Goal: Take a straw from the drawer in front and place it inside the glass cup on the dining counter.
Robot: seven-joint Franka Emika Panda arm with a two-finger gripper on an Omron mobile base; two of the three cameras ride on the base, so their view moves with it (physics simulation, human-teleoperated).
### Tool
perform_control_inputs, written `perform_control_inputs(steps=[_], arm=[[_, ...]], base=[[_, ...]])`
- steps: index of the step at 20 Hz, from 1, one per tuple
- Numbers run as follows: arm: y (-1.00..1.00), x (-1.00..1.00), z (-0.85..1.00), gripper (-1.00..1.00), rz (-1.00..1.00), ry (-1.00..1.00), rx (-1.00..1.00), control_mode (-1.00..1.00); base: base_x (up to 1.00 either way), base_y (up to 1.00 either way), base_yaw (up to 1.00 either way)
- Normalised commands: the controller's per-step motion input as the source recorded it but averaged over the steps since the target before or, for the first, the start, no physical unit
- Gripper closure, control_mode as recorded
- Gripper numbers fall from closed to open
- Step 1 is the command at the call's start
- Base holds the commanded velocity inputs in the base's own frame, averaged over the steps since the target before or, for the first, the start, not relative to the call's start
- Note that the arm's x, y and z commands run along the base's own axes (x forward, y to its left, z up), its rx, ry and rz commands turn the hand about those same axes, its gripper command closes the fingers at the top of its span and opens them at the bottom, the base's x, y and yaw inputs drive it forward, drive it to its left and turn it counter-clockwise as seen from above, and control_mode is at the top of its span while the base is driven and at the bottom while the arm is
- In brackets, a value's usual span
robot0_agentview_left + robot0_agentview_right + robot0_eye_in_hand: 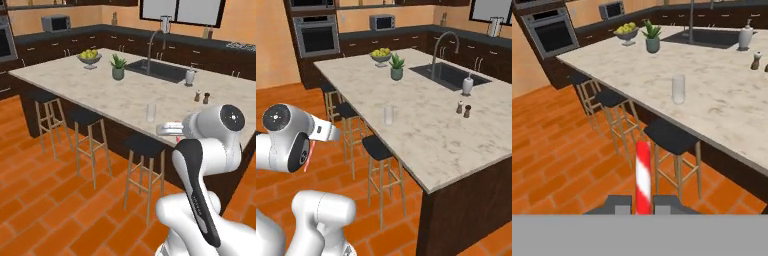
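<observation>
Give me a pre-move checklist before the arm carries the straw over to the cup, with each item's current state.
1. Straw held between the fingers: ok; gripper shut on it.
2. Glass cup upright on the dining counter: ok.
3. Cup interior free: cannot tell for certain; the glass looks empty.
4. Counter around cup free of clutter: ok; plant and shakers stand well away.
5. Stool below the counter edge on the approach: not ok, stay above it.

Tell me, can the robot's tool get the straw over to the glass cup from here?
Probably yes. The tool is shut on the straw, and the glass cup stands alone near the dining counter edge. Only the stools sit below the path, so the way above looks free.
</observation>
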Motion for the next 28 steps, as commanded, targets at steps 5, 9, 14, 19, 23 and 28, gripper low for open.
perform_control_inputs(steps=[5,9,14,19,23,28], arm=[[0.00,0.00,0.00,1.00,0.00,0.00,0.00,1.00],[0.00,0.00,0.00,1.00,0.00,0.00,0.00,1.00],[0.00,0.00,0.00,1.00,0.00,0.00,0.00,1.00],[0.00,0.00,0.00,1.00,0.00,0.00,0.00,1.00],[0.00,0.00,0.00,1.00,0.00,0.00,0.00,1.00],[0.00,0.00,0.00,1.00,0.00,0.00,0.00,1.00]], base=[[0.41,0.92,-0.58],[0.34,0.85,-0.61],[0.27,0.73,-0.66],[0.22,0.76,-0.65],[0.33,0.81,-0.58],[0.76,0.44,-0.29]])
